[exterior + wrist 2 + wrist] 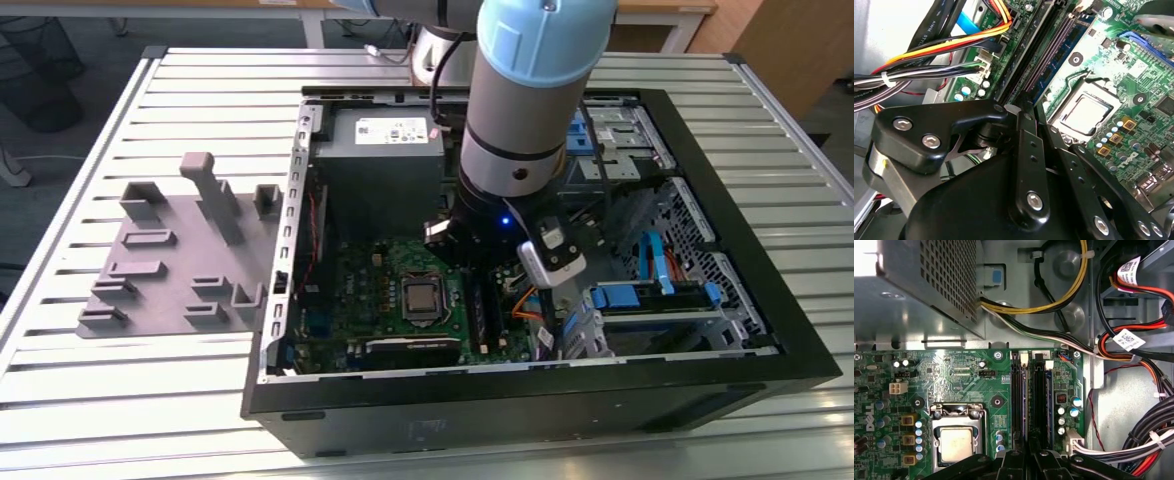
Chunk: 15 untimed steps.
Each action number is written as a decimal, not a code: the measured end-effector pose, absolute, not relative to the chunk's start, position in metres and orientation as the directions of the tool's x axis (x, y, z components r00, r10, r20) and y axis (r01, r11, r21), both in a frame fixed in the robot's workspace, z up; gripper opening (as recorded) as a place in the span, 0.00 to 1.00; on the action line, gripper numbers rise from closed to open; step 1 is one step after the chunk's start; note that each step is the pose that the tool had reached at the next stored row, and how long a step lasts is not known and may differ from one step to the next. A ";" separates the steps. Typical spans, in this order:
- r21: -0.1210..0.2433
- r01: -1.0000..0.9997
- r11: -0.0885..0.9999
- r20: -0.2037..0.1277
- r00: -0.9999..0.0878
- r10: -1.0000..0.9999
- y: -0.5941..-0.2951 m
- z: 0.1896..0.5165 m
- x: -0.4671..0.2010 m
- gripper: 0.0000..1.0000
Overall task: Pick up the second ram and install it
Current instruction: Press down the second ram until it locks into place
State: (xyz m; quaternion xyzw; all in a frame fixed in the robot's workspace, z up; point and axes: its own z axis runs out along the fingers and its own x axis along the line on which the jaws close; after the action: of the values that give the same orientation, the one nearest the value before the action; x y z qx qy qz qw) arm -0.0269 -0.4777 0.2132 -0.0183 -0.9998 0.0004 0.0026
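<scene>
Gripper [1023,131] black linkage, closest to the lens in both wrist views [1030,456], is low over the memory slots [1039,395] of the green motherboard [964,385]; the jaws are nearly closed, but any contact is hidden behind the linkage, so I cannot tell whether they are gripping. Second ram [1054,67], a thin blue strip, stands on edge along the black slots on the processor side and runs straight away from the gripper; in the first wrist view it shows as a thin blue edge [1025,390] in line with the gripper. Held or merely seated, cannot tell. Processor [956,442], a square silver lid in its socket frame, sits just beside the slots, also in the second wrist view [1089,112]. On the slots' other side is a cable bundle [1134,355], black, red, orange and white with pale tags. Past the board edge is the grey power supply [929,285] with a perforated wall; yellow and black leads come off it. In the exterior view the arm [534,90] reaches down into the open black computer case [534,400], with the power supply [380,135] at the far end and a drive cage [654,295] with blue latches toward the exterior view's right. The grey plastic holder block [174,250] lies outside the case at the exterior view's left, its posts upright. All of it rests on the slatted metal table [160,100].
</scene>
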 end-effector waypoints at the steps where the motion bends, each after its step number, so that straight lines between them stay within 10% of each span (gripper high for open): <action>1: -0.001 0.037 0.999 0.005 -0.999 0.037 -0.478 0.213 -0.027 0.14; 15: -0.001 0.031 1.000 0.006 -0.999 0.031 -0.477 0.213 -0.027 0.14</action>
State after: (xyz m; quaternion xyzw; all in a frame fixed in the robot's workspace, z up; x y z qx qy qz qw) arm -0.0267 -0.4774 0.2127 -0.0157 -0.9999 0.0002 0.0028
